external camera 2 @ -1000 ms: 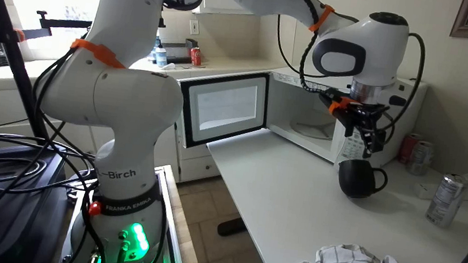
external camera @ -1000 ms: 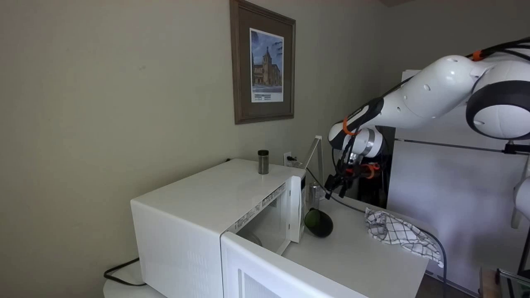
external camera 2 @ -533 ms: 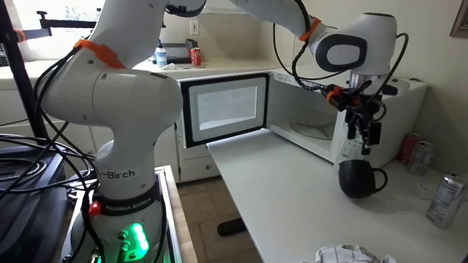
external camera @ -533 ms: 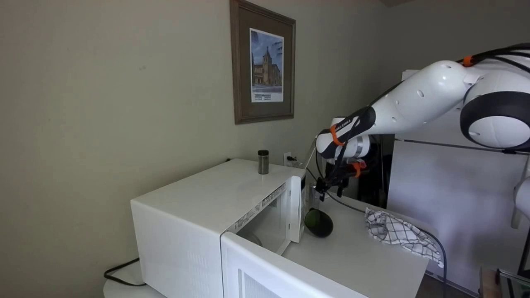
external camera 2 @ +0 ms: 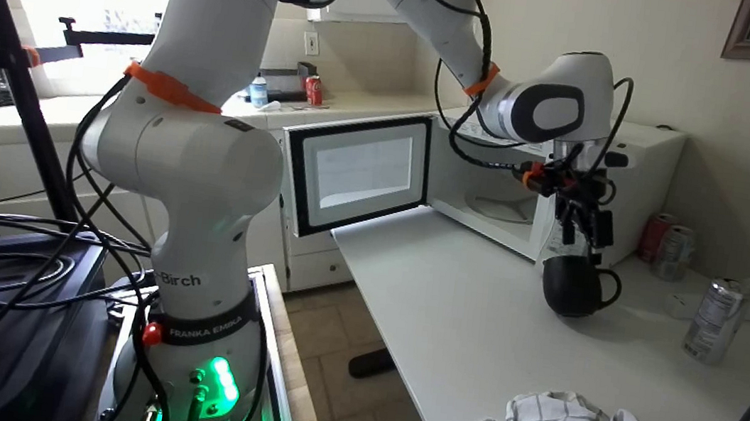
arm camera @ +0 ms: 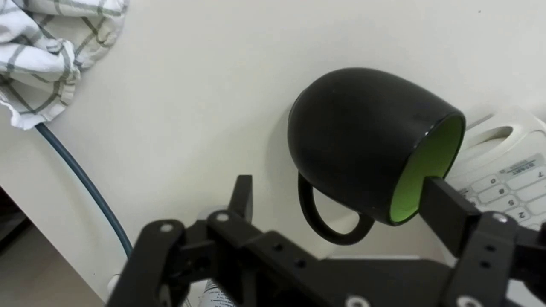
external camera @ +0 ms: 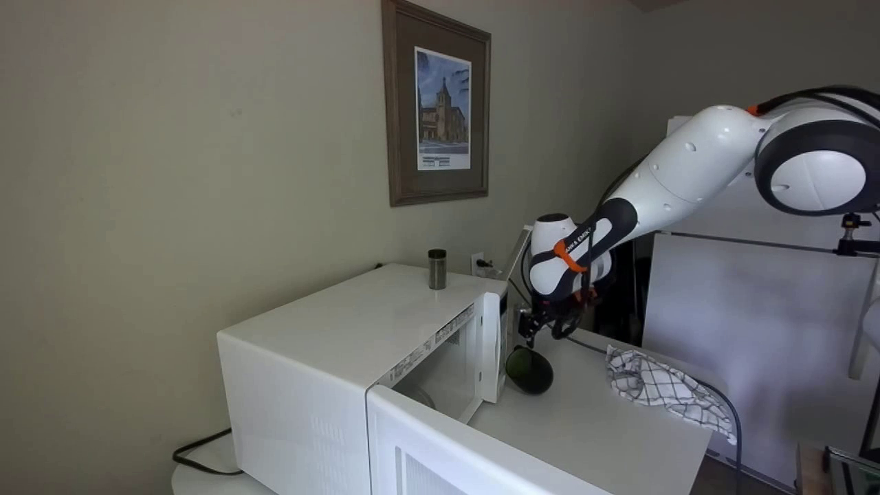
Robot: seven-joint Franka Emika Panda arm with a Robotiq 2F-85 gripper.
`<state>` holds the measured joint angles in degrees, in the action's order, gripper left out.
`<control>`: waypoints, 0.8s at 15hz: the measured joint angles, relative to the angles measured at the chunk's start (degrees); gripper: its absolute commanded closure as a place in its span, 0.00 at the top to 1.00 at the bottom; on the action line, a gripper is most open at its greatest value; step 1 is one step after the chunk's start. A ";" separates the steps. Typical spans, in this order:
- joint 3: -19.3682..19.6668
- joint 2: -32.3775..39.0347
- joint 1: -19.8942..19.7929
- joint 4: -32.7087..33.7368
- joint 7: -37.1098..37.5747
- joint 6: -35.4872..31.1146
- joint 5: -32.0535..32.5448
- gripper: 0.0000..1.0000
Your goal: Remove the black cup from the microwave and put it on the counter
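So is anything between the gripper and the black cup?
Nothing visible stands between the gripper and the black cup; in the wrist view, one finger overlaps the cup's mouth, though contact can't be told.

From beside the microwave (external camera: pixel 344 323), an exterior view looks over its top toward the arm (external camera: pixel 687 172); near the robot base (external camera 2: pixel 201 311), an exterior view faces the microwave's open front across the desk (external camera 2: pixel 474 337). The wrist view looks down close — past the end effector (arm camera: pixel 341 198) — at the black cup (arm camera: pixel 367 136) all three share.
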<state>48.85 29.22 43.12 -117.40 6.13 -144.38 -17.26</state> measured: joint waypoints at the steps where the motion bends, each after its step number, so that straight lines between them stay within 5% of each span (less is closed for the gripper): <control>1: -3.11 -0.62 -2.87 -0.16 1.28 -2.38 2.42 1.00; 6: -17.86 -2.30 -17.47 -0.21 5.53 -6.79 11.24 1.00; 8: -22.71 -2.67 -22.51 -0.14 6.58 -7.06 13.71 0.72; 12: -28.34 -3.09 -28.95 0.11 7.88 -7.06 16.47 0.42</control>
<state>20.51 26.13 14.17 -117.29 14.02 -151.44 -0.79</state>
